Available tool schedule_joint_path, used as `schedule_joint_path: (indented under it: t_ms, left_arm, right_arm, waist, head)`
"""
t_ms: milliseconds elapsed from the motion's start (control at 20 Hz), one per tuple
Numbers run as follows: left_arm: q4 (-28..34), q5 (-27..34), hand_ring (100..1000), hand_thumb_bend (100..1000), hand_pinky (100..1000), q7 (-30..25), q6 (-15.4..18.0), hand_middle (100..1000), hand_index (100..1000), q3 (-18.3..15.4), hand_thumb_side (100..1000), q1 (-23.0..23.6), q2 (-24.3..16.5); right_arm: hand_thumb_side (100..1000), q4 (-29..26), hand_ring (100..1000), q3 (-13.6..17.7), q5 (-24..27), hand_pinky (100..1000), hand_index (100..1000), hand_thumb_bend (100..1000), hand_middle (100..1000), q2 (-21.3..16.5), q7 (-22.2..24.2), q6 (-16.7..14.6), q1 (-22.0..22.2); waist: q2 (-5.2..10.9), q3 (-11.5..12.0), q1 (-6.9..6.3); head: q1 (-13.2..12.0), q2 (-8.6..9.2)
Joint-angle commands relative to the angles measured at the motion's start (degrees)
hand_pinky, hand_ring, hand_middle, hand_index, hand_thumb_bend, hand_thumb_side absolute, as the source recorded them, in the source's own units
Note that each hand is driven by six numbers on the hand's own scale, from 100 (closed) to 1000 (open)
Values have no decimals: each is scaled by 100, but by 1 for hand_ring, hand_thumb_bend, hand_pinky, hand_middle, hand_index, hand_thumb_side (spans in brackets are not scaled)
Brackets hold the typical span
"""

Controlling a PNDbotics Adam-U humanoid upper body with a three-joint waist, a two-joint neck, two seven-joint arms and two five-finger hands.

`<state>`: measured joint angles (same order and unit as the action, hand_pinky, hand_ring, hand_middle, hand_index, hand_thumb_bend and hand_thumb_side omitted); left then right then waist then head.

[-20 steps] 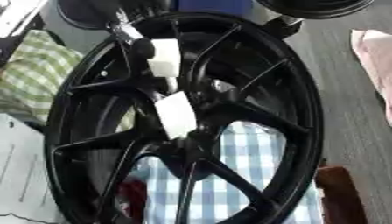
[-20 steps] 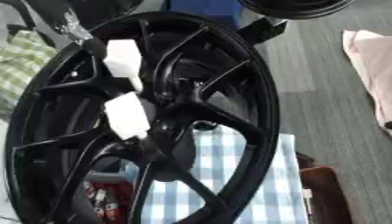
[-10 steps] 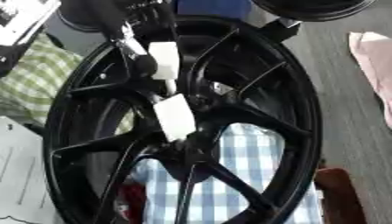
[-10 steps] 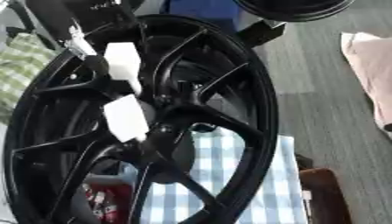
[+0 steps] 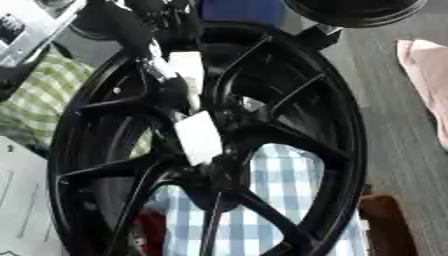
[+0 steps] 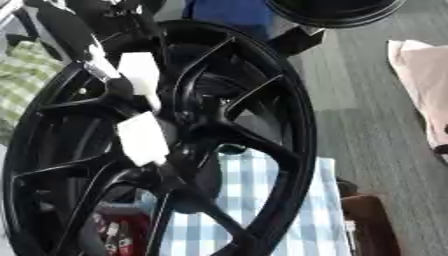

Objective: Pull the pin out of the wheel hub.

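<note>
On wheel hub (image 5: 289, 125), blank white labels (image 5: 199, 137)

Workshop or garage, black alloy wheel (image 5: 262, 145), second wheel (image 5: 354, 11), grey floor (image 6: 376, 115)

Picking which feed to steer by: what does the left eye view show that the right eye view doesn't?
Left eye only: a white paper sheet at the lower left. Right eye only: nothing new, just more grey floor beside the rim. Both: the black spoked wheel hub, a black arm with white blocks reaching its centre, blue checked cloth, pink cloth.
</note>
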<state>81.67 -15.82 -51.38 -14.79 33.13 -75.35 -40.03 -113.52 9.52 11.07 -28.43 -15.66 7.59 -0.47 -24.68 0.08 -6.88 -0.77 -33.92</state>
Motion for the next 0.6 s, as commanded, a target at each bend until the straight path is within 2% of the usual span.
schedule_joint_path:
  t_ms: [50, 200, 250, 400, 600]
  left_arm:
    - [77, -122, 799, 847, 849, -59, -114, 746, 850, -10, 472, -90, -156]
    - [57, -192, 799, 847, 849, -59, -99, 746, 850, -8, 472, -90, -140]
    - [40, -215, 775, 769, 832, -59, -107, 707, 826, -12, 449, -87, -132]
    - [8, -247, 737, 692, 816, -59, -130, 664, 799, -34, 414, -97, -81]
    - [47, -146, 719, 662, 809, -59, -120, 647, 772, -77, 361, -106, -56]
  right_arm:
    - [714, -107, 577, 28, 6, 806, 606, 100, 685, -50, -5, 5, -11]
    - [714, -107, 577, 28, 6, 806, 606, 100, 685, -48, -6, 5, -10]
    - [717, -107, 577, 29, 7, 806, 606, 100, 685, -40, -7, 10, -4]
    - [718, -107, 576, 31, 5, 806, 606, 100, 684, -16, -21, 30, 9]
    - [719, -107, 576, 31, 8, 806, 605, 100, 684, -4, -28, 39, 11]
  waist:
    - [829, -6, 20]
    - [829, -7, 20]
    - [824, -11, 18]
    - [814, -19, 18]
    - [813, -19, 19]
  head:
    - [-25, 60]
    - [-28, 59]
    - [-35, 59]
    - [-52, 53]
    - [-63, 46]
